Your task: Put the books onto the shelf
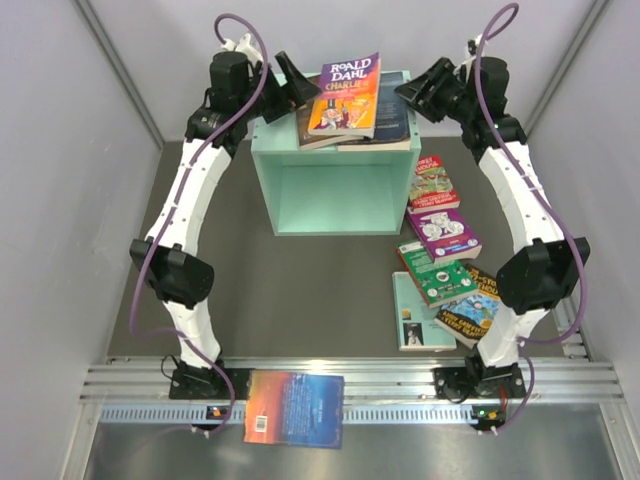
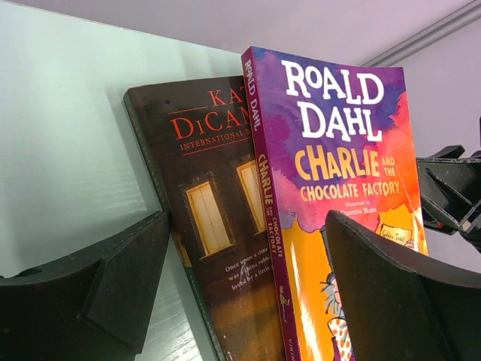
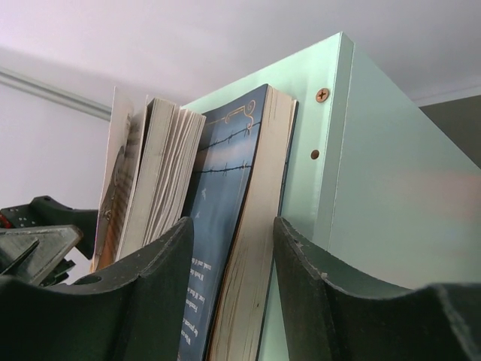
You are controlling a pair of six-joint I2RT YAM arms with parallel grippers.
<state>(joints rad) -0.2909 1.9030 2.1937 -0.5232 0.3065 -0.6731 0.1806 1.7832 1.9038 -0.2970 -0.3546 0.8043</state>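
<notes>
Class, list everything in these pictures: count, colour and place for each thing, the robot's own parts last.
shelf: one, mint green, middle of the table, open front facing the near side.
books on the shelf top: three; purple-orange Roald Dahl book uppermost, dark brown book under it, dark blue book jutting out right.
books on the table: five, right of the shelf; red-green book, purple book, green book, yellow-orange book, pale teal book.
blue-orange book: one, on the metal rail at the near edge.
table: one, dark grey.
left arm, right arm: two, white and black, flanking the shelf.
left hand: black, open, left of the stack.
right hand: black, fingers either side of the dark blue book.
</notes>
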